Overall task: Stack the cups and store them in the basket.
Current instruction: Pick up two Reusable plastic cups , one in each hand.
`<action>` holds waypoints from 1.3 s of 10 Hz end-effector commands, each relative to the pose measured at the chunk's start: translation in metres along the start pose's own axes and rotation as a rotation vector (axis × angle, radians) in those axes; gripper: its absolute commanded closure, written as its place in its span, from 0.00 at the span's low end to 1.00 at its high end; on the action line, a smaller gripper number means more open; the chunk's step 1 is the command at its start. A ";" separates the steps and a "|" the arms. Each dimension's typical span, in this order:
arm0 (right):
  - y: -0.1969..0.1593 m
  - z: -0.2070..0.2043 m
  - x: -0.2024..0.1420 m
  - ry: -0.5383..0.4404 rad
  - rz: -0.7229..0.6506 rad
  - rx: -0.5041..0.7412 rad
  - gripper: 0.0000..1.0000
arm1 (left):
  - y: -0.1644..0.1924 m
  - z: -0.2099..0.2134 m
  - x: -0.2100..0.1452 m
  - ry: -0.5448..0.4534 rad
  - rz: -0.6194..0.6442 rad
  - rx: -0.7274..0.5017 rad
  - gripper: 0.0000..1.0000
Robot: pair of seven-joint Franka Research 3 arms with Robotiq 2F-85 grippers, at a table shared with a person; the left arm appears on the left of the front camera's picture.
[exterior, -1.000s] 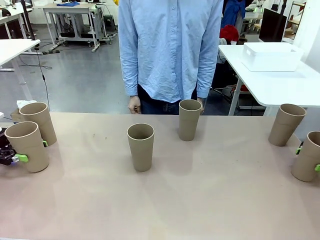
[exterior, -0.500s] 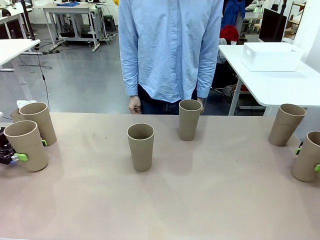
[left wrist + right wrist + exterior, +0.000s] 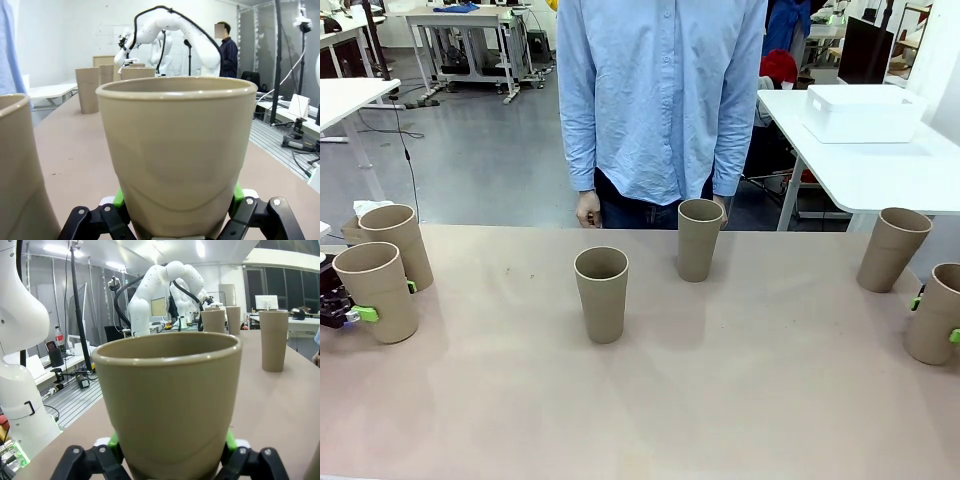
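Front view, centre cup (image 3: pixel 601 293) upright, mouth up, long axis vertical

Bright, even ceiling light; soft, short shadows beside the cups (image 3: pixel 601 293). Wrist views bend lines at their edges, backgrounds slightly soft.

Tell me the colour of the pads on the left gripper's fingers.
Bright green; the pads show best in the left wrist view, flanking the held cup.
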State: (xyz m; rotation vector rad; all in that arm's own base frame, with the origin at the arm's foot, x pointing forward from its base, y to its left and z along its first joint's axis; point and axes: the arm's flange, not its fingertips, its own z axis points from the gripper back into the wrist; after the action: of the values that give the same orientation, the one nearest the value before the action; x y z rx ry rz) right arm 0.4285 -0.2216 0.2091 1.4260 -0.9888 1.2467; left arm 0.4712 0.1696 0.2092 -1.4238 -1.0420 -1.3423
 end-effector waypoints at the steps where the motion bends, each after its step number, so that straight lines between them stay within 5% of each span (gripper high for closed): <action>1: 0.008 -0.036 0.041 0.038 0.045 -0.138 0.15 | -0.010 -0.020 0.038 0.027 -0.049 0.057 0.16; 7: 0.037 -0.177 0.123 0.000 0.093 -0.380 0.15 | -0.036 -0.124 0.148 0.001 -0.089 0.160 0.16; 13: 0.044 -0.181 0.115 -0.011 0.084 -0.362 0.15 | -0.048 -0.150 0.154 -0.008 -0.103 0.130 0.16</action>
State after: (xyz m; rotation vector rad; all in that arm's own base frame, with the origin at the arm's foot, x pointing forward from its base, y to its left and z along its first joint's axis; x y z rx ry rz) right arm 0.3681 -0.0539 0.3282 1.1203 -1.2210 1.0481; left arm 0.3996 0.0386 0.3656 -1.2940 -1.1967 -1.3143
